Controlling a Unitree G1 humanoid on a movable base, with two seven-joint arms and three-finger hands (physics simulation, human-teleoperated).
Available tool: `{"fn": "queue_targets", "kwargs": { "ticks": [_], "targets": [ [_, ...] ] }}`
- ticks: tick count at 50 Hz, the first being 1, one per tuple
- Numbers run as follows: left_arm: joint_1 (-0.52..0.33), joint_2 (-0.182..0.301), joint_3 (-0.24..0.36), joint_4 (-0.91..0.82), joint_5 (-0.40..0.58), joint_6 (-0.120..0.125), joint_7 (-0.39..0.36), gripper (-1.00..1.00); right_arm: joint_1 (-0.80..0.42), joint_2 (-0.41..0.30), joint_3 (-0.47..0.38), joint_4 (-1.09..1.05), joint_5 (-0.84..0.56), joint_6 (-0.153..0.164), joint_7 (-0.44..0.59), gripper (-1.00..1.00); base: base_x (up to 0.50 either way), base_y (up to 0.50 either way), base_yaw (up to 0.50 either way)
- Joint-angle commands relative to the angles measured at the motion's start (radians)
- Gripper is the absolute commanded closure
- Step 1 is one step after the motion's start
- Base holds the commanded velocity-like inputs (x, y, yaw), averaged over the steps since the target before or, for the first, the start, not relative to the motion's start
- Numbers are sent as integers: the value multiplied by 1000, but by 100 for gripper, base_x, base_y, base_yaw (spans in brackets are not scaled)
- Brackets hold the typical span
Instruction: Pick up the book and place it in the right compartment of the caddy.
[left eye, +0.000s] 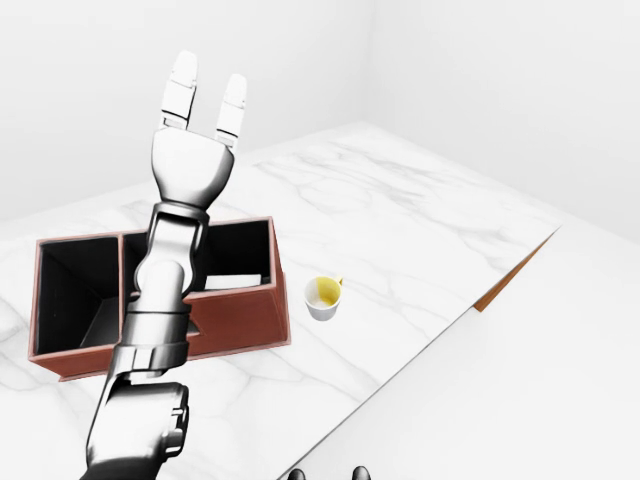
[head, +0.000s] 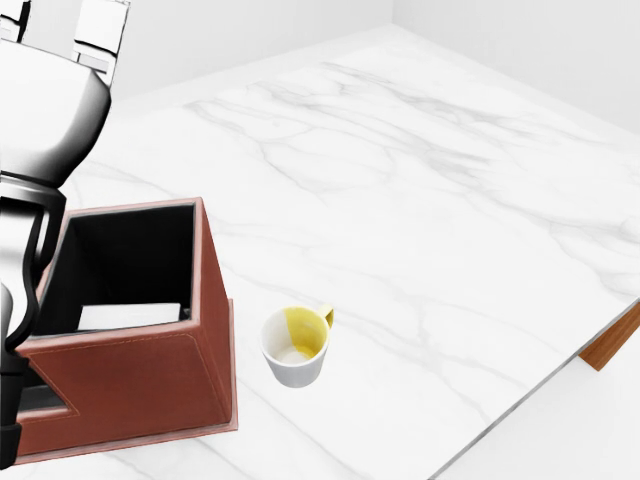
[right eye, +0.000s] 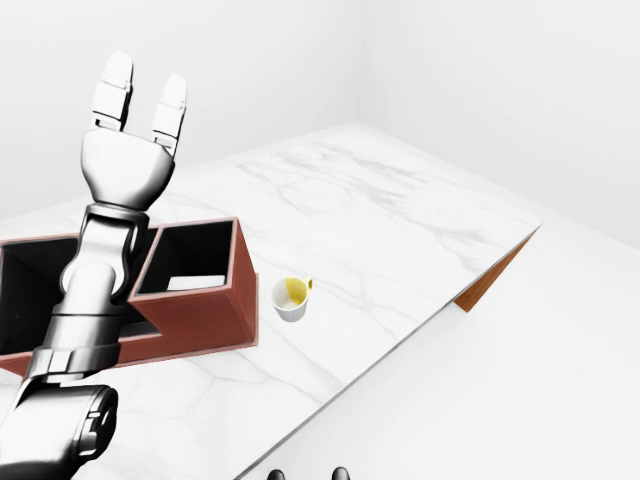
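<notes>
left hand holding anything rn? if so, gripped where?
Nothing held. The left hand is raised above the caddy with fingers straight and empty. The book lies in the caddy's right compartment.
</notes>
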Motion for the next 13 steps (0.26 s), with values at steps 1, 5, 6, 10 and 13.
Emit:
{"fn": "queue_targets", "kwargs": {
  "ticks": [1, 5, 6, 10, 13],
  "targets": [
    [2, 6, 16, -68, -8, 0, -30, -100, 1, -1, 0, -2, 2, 0, 0, -100, 0, 0, 0],
    [0, 8, 16, -80, -4, 2, -29, -100, 0, -1, 0, -1, 1, 0, 0, -100, 0, 0, 0],
    [-1, 8, 16, -82, -3, 2, -28, -100, 2, -1, 0, -4, 3, 0, 0, -100, 0, 0, 0],
    [-22, 5, 19, -90, -1, 16, -12, -100, -1, -1, 0, -2, 0, 0, 0, -100, 0, 0, 0],
    [-27, 5, 21, -110, 0, 25, -9, -100, 0, -2, 0, -4, 0, 0, 0, -100, 0, 0, 0]
  ]
}}
